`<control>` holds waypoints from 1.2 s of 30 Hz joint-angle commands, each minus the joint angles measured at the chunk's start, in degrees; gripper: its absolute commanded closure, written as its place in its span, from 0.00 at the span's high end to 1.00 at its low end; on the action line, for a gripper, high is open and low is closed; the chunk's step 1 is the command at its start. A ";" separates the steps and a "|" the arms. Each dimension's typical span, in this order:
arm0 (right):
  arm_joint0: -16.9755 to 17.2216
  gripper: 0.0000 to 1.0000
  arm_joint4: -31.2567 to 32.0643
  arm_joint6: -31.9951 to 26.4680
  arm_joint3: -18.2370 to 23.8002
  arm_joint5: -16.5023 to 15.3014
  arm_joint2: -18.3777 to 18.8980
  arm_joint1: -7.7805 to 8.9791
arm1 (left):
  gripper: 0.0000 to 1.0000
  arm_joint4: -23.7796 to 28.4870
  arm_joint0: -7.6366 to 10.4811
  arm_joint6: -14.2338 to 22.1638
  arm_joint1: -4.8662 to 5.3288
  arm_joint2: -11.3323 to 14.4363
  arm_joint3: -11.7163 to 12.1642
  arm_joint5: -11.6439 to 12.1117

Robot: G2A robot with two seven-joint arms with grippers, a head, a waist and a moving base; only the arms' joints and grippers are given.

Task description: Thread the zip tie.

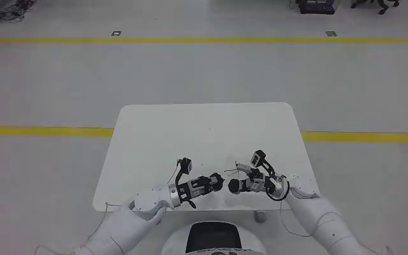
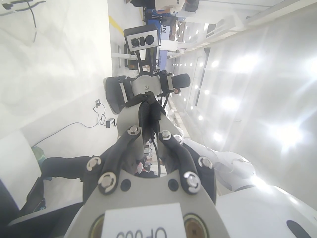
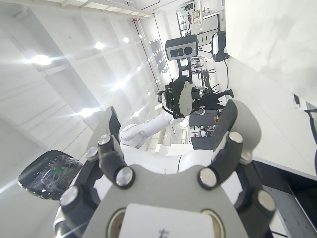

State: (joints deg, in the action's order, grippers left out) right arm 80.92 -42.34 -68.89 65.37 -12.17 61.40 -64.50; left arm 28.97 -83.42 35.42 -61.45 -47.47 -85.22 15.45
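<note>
From above, my left hand (image 1: 215, 182) and right hand (image 1: 233, 186) face each other tip to tip, close together over the near edge of the bench (image 1: 191, 127). What sits between them is too small to tell there. My left wrist view gives it: the black zip tie (image 2: 133, 102) is pinched in my left hand's closed fingers, poking toward the right hand beyond. My right wrist view shows my right hand spread wide, with the left hand farther off between its fingers. A white label (image 2: 146, 215) sits on the left hand's base, its print cut off at the edge.
</note>
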 commanded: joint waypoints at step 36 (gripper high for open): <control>-2.68 1.00 28.47 10.73 10.93 -2.35 4.09 2.50 | 0.00 -15.49 -3.96 -3.47 -0.97 -6.17 -1.41 4.03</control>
State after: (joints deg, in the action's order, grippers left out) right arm 78.23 -18.33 -59.03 74.49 -15.14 65.19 -62.26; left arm 13.49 -87.38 31.96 -62.41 -53.64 -86.63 19.48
